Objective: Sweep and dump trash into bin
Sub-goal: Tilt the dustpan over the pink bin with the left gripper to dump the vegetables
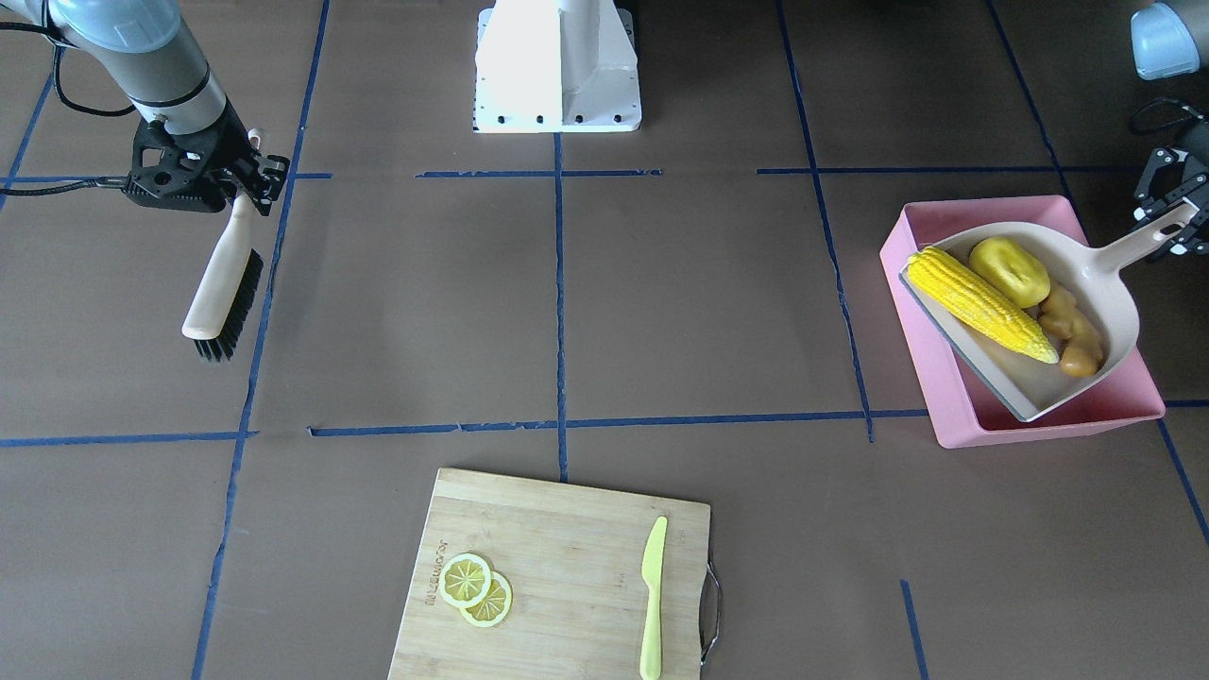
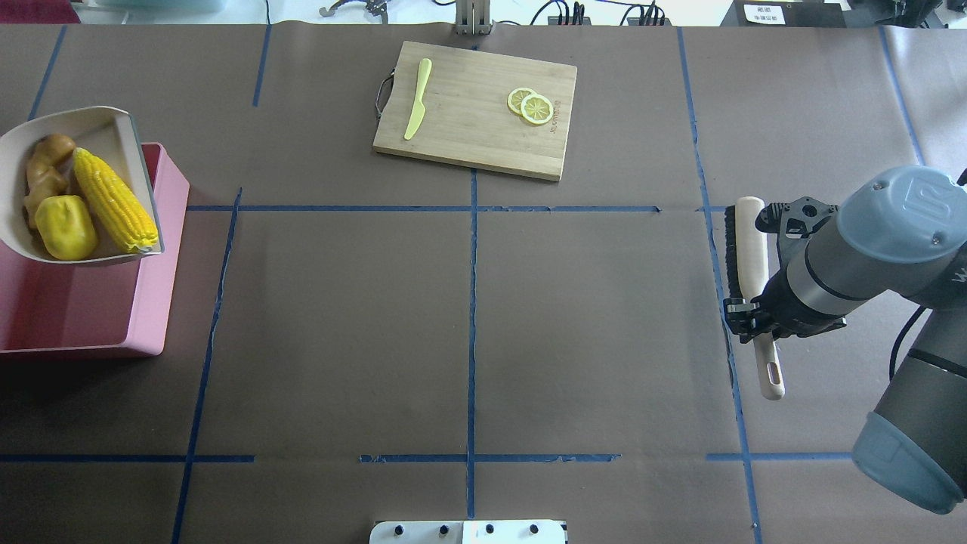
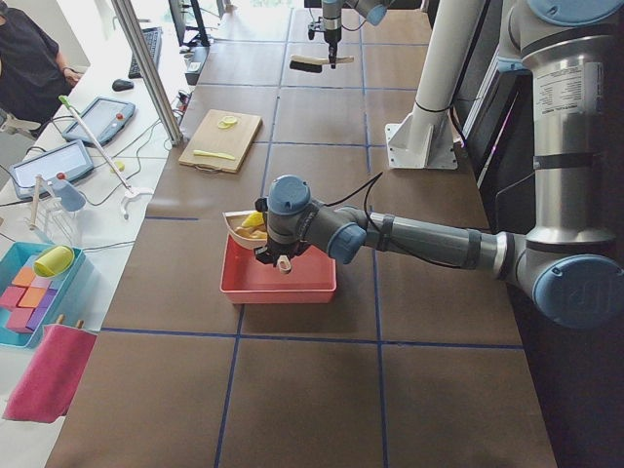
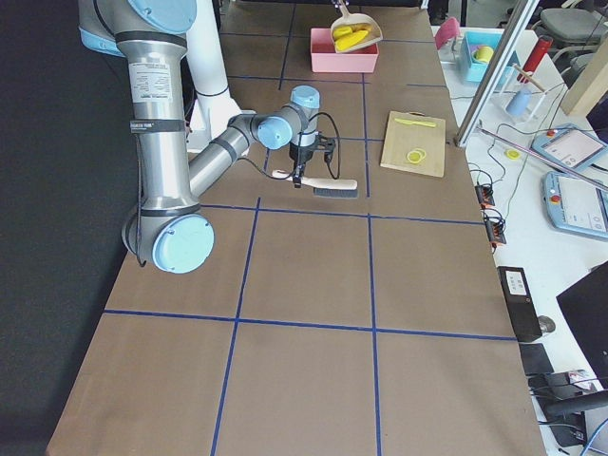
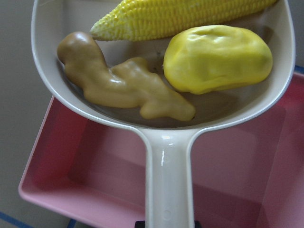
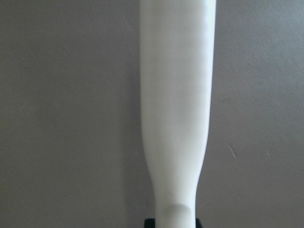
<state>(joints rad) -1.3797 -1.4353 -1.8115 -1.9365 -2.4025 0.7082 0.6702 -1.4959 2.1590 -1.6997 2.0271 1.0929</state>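
Note:
The corn cob (image 1: pixel 978 304), the yellow lump (image 1: pixel 1009 272) and the tan ginger root (image 1: pixel 1072 331) all lie in the beige dustpan (image 1: pixel 1129 250). My left gripper (image 1: pixel 1174 225) is shut on the dustpan's handle and holds the pan above the pink bin (image 1: pixel 954 397). The left wrist view shows the pan (image 5: pixel 166 142) over the bin's inside (image 5: pixel 95 175). My right gripper (image 1: pixel 247 175) is shut on the handle of a white brush (image 1: pixel 222 279) with black bristles, far off at the other side, well above the table.
A wooden cutting board (image 1: pixel 557 557) at the table's far edge carries two lemon slices (image 1: pixel 477 587) and a yellow-green knife (image 1: pixel 652 595). The white robot base (image 1: pixel 557 66) stands between the arms. Blue tape lines cross the brown table.

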